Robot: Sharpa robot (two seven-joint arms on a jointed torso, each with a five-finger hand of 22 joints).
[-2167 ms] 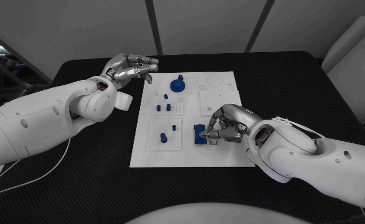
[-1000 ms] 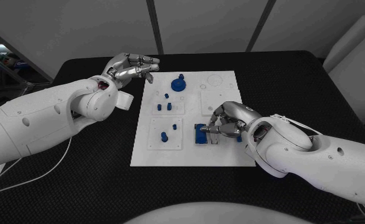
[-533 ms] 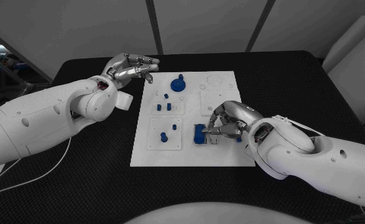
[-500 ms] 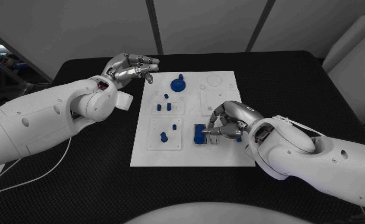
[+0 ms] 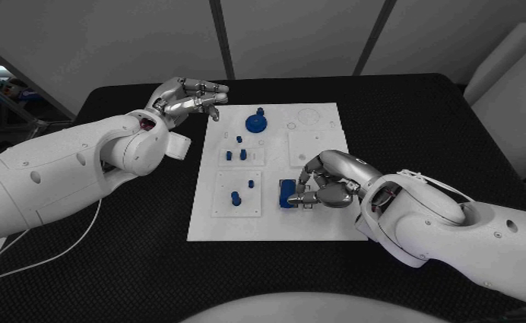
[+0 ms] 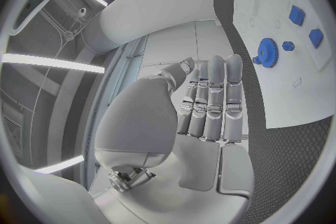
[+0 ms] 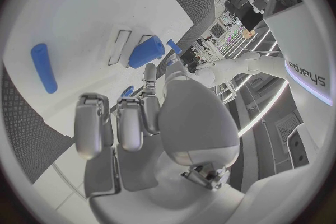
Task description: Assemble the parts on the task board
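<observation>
left hand (image 5: 188, 99): fingers curled, raised | right hand (image 5: 325, 183): fingers curled downward

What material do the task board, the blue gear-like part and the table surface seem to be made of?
Task board: probably matte white plastic, flat, with shallow moulded recesses. Blue gear-like part: likely plastic, uniform colour with a toothed rim; the exact kind cannot be told. Table: black, with a fine embossed grid, perhaps a rubber or textured mat.

The right hand (image 5: 327, 183) covers part of the blue block (image 5: 287, 192) on the task board (image 5: 277, 224), so any contact is unclear. The small pegs (image 5: 235, 155) are too tiny to identify
</observation>
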